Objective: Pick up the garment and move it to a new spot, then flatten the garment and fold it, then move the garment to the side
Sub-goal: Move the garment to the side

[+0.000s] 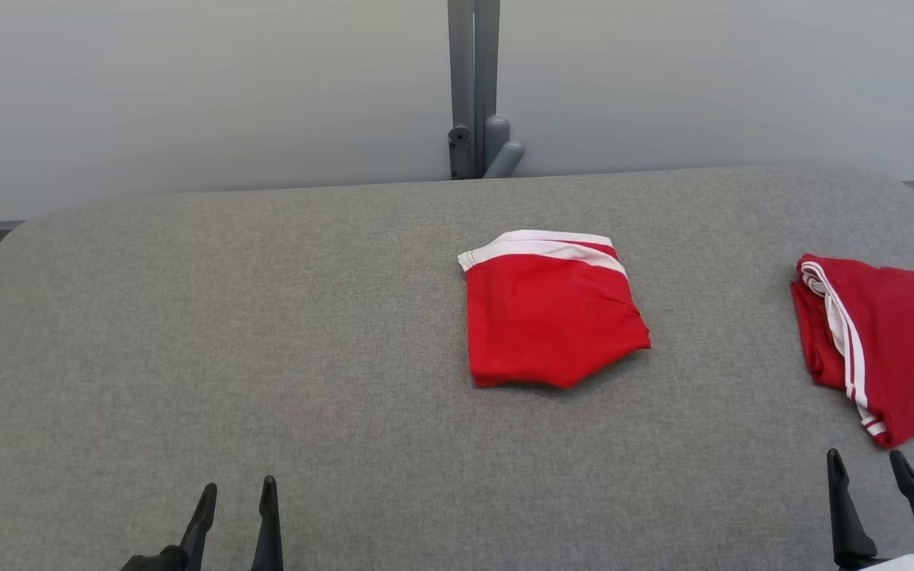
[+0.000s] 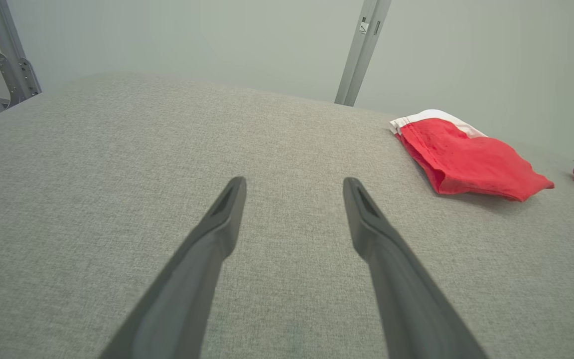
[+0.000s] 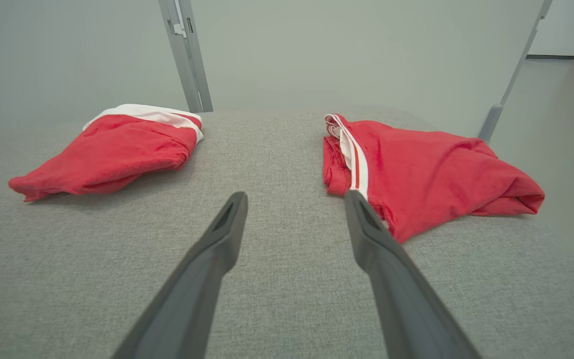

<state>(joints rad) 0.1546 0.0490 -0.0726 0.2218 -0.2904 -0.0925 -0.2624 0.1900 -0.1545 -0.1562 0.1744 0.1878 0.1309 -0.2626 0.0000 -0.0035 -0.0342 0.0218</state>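
Surface: a grey fabric-covered table (image 1: 187, 333) spans the head view; its far corners are rounded.
Folded red garment (image 1: 554, 313): just right of the centre of the head view, lying flat on the table. It is folded into a compact, roughly square packet with a white band along its upper edge.
Second red garment (image 1: 889, 341): at the right edge of the head view, partly cut off by the frame. It has white stripes down its left side, is more loosely folded, and lies well apart from the first.
Left gripper (image 1: 239, 482): lower left of the head view, fingers spread and holding nothing, over bare cloth. In the left wrist view the folded red garment sits at the upper right, well apart from the fingertips.
Right gripper (image 1: 865, 453): lower right of the head view, fingers spread and empty, just below the second red garment. In the right wrist view its right finger overlaps that garment's near edge; I cannot tell whether they touch.
Background: a pale wall panel with a grey metal post (image 1: 473, 79) at top centre of the head view.
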